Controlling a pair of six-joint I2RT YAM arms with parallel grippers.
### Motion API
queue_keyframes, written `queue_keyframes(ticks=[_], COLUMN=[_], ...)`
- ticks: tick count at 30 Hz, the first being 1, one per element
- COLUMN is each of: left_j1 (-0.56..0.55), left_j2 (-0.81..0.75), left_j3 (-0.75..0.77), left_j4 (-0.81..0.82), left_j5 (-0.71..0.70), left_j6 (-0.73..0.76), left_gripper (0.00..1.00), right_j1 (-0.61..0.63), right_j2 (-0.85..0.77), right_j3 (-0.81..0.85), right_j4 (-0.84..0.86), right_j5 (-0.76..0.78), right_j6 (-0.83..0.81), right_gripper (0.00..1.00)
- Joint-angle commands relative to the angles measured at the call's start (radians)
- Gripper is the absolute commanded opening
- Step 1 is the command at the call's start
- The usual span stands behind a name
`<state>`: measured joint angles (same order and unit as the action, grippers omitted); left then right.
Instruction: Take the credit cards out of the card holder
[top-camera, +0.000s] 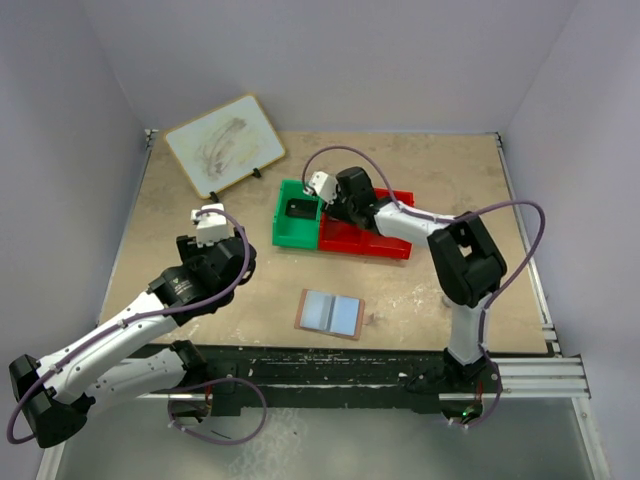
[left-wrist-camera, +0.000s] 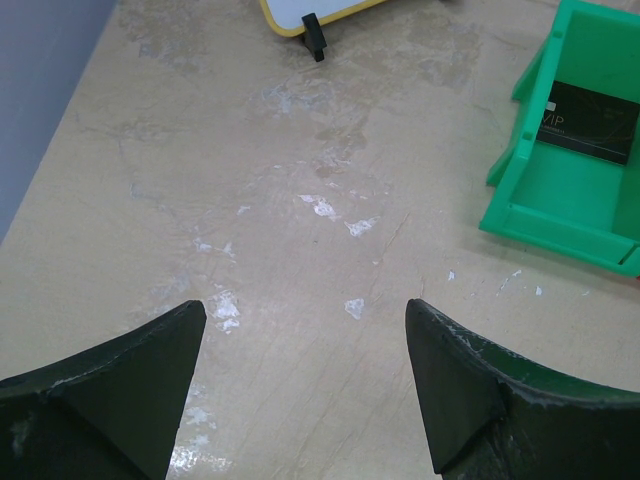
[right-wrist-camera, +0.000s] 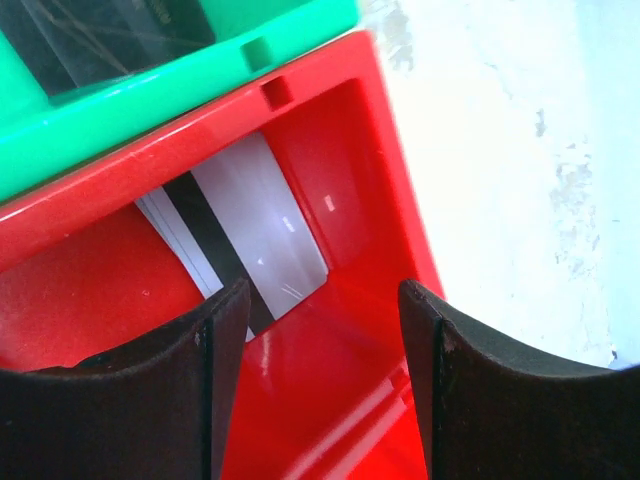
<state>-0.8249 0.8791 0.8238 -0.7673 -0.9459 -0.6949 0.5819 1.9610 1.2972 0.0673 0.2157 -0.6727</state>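
The card holder (top-camera: 330, 313) lies open and flat on the table in front of both arms, pale blue-grey panels up, tan edge showing. A dark card (left-wrist-camera: 591, 122) lies in the green bin (top-camera: 297, 213). Silver-grey cards with a black stripe (right-wrist-camera: 248, 228) lie in the red bin (top-camera: 365, 236). My right gripper (right-wrist-camera: 322, 310) is open and empty, hanging over the red bin's inside just past those cards. My left gripper (left-wrist-camera: 302, 322) is open and empty above bare table, left of the green bin (left-wrist-camera: 560, 190).
A small whiteboard on a stand (top-camera: 225, 143) leans at the back left; its foot shows in the left wrist view (left-wrist-camera: 314, 36). The two bins stand side by side at the table's middle back. The table top is tan and scuffed.
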Motion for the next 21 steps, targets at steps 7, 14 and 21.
queue_keyframes(ticks=[7,14,21], left_j1=[0.004,0.008,0.032], left_j2=[-0.002,-0.043,-0.036], left_j3=[0.024,0.024,0.024], left_j4=[0.002,-0.010,-0.008], left_j5=[-0.032,-0.094,-0.109], left_j6=[-0.009,-0.033,-0.041], left_gripper=[0.78,0.79,0.82], right_j1=[-0.003,0.071,0.363], right_j2=[-0.397,-0.597,-0.572], right_j3=[-0.062,-0.242,-0.233], right_j4=[0.035,-0.105,-0.357], right_j5=[-0.057,-0.030,0.313], right_j6=[0.652,1.171,1.561], right_gripper=[0.73,0.68,0.71])
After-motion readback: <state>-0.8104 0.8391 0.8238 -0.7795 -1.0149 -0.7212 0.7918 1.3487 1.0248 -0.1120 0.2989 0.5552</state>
